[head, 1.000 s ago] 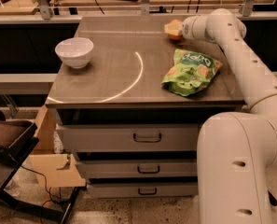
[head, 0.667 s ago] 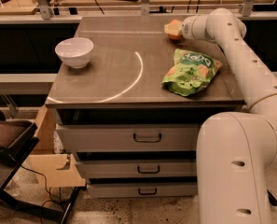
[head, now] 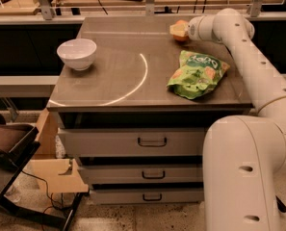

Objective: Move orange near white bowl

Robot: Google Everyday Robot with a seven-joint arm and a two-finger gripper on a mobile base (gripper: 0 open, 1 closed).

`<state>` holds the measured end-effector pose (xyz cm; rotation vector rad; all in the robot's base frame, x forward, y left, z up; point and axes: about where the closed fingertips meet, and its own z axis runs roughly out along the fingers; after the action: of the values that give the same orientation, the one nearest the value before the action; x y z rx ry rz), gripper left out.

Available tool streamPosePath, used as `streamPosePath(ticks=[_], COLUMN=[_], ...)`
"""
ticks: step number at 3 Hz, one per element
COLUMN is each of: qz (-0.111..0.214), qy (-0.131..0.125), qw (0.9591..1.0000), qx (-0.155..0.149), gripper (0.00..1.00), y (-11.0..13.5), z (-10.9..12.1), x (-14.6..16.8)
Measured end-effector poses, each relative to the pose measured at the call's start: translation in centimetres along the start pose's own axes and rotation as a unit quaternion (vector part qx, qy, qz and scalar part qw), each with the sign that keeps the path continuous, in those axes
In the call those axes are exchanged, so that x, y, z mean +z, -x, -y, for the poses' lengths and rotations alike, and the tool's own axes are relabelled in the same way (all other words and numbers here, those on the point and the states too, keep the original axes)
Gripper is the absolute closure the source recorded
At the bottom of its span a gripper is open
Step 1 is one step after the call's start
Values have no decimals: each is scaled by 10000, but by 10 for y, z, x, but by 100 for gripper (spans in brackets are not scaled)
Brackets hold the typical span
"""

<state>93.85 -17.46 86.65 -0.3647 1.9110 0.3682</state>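
Note:
The orange (head: 182, 25) sits at the far right back of the table top. My gripper (head: 178, 31) is at the orange, reaching in from the right, and part of the fruit is hidden behind it. The white bowl (head: 77, 53) stands upright and empty near the table's left edge, far from the orange and the gripper.
A green snack bag with orange patches (head: 196, 74) lies on the right of the grey table (head: 118, 66), to the left of my arm. A white arc is marked on the top. Drawers are below. A rail with cables runs behind the table. A cardboard box stands at the lower left.

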Motion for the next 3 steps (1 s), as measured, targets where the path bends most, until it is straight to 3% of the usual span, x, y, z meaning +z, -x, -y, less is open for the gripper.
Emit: streamPosePath(ticks=[2,3], qz=[286,493], qy=[-581,-751], qw=[9973,9950], qx=[-345,-436], gripper=[100,100], y=[58,80], z=[2,-13], x=[-72,-117])
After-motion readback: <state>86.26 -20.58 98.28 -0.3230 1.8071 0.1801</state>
